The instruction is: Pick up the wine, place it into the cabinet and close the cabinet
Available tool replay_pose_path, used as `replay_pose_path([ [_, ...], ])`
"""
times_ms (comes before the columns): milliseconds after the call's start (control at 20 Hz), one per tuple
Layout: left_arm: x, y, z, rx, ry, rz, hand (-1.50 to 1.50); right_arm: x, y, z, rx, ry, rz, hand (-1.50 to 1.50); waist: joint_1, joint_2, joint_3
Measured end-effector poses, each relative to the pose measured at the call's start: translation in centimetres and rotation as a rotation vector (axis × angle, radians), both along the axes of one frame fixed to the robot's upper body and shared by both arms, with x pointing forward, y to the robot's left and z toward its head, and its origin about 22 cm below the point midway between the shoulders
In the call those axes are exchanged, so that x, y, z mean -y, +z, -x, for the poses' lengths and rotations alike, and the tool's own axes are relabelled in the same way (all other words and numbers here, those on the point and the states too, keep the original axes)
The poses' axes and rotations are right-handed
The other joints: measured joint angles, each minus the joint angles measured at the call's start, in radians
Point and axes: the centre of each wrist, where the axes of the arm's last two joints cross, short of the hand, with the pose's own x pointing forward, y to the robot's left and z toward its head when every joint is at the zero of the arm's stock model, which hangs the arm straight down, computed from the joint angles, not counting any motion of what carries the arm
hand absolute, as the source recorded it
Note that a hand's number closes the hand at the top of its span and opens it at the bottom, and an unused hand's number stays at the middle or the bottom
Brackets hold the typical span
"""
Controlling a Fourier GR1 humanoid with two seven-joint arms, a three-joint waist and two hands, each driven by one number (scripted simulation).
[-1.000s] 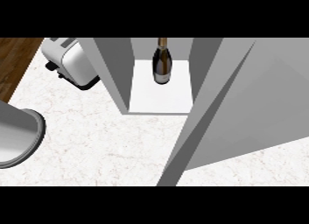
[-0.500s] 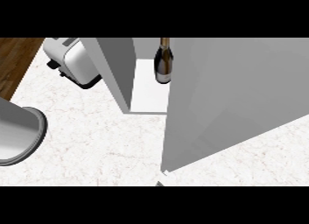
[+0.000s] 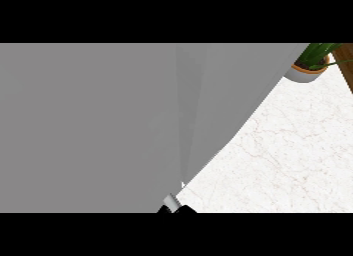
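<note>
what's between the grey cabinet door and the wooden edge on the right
Head view: bare marble counter, apart from a potted plant at the far end, beside the cabinet door.

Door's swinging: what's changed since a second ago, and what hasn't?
The grey cabinet door has swung left and now fills most of the view, hiding the wine bottle, toaster and pot seen before. A potted plant now shows at top right. The marble counter looks unchanged; no grasp or release is visible.
</note>
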Motion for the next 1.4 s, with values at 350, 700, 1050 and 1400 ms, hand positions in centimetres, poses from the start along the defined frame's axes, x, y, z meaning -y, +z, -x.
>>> replay_pose_path([
  [350, 0.7, -1.2, -0.7, 0.001, 0.023, 0.0, -1.5, -5.7, 3.5, -5.7, 0.034, -0.028, -0.013, 1.5, -0.002, 0.002, 0.001],
  [700, 1.0, -0.8, -1.0, 0.003, 0.036, 0.003, -1.5, -8.6, 5.7, -11.6, 0.145, -0.142, 0.055, 1.5, -0.011, 0.0, 0.002],
  [1050, 1.0, -0.8, -1.0, 0.006, 0.04, -0.004, -1.5, -8.5, 5.5, -17.2, 0.135, -0.202, 0.071, 1.5, -0.018, -0.003, 0.002],
  [1400, 0.6, -0.3, -1.3, 0.004, 0.044, -0.015, -1.5, -7.7, 4.5, -19.6, 0.157, -0.154, 0.076, 1.5, -0.015, -0.027, -0.001],
])
